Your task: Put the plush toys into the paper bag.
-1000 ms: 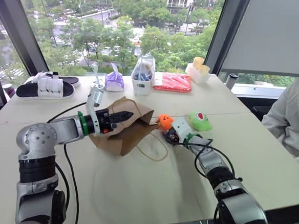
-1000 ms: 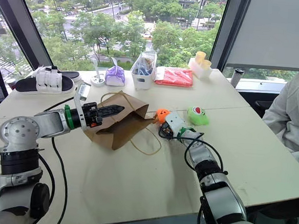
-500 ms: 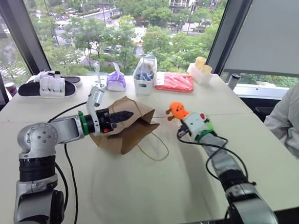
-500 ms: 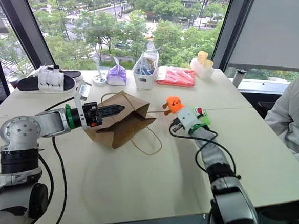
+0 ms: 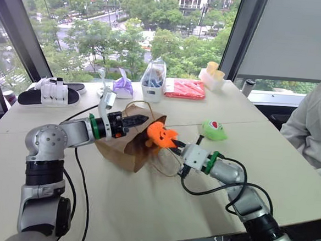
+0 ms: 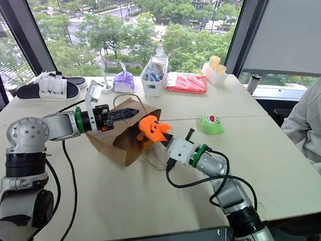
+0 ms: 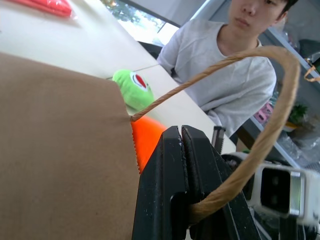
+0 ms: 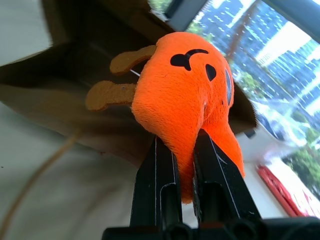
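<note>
The orange plush toy [image 5: 160,135] with dark face marks hangs in the air just in front of the open mouth of the brown paper bag [image 5: 127,146]. My right gripper [image 8: 182,156] is shut on the toy's lower part. The bag lies on its side on the table, its mouth held up. My left gripper [image 5: 139,119] is shut on its twisted-paper handle [image 7: 270,120], which loops over the fingers. The green plush toy [image 5: 214,130] with a red mouth lies on the table to the right of the bag, apart from both grippers.
Along the window side stand black-and-white slippers [image 5: 49,93], a purple cloth bundle [image 5: 122,87], a clear bag of blue items [image 5: 153,78], a red packet [image 5: 185,88] and a tub of yellow cups [image 5: 212,75]. A person in white [image 5: 314,131] sits at the right.
My right gripper shut on the orange toy, lifted it off the table and carried it left to the bag's mouth. The left gripper kept its hold on the handle.
</note>
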`<move>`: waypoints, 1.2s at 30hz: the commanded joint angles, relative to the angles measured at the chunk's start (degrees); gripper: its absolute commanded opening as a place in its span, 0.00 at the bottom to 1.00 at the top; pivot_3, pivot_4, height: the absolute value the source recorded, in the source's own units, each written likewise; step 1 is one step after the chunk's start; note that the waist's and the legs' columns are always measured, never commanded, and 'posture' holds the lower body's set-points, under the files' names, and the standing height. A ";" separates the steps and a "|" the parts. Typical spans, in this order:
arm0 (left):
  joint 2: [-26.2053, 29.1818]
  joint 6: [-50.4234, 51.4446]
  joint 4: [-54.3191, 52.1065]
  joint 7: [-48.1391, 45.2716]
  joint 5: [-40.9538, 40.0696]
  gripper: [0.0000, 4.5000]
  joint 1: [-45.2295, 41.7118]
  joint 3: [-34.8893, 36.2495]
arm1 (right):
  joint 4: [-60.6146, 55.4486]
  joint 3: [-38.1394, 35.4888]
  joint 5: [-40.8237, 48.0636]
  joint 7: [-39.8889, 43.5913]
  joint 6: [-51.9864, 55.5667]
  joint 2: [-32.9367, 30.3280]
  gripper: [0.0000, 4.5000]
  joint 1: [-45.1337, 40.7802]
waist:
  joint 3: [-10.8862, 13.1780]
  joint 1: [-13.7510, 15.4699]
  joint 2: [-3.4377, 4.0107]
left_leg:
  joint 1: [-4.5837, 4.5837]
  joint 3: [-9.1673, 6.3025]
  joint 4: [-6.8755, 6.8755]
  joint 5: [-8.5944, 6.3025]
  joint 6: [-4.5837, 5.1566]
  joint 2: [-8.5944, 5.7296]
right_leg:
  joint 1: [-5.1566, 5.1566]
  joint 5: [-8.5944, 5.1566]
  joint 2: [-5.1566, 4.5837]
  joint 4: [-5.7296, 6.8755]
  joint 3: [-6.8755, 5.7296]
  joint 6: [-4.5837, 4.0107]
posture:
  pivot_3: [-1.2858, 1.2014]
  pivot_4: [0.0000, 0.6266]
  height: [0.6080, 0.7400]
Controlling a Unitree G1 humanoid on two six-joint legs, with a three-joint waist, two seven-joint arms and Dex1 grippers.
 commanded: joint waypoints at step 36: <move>2.82 -2.86 -1.49 -3.41 -2.53 0.00 0.52 -2.42 | 6.14 -11.72 17.77 3.23 2.90 1.47 0.98 -7.75 | -0.06 0.32 -0.13 | -0.17 0.04 -0.07 -0.03 0.01 0.07 | -0.24 0.11 0.01 -0.03 -0.02 -0.15 | 0.52 0.24 1.00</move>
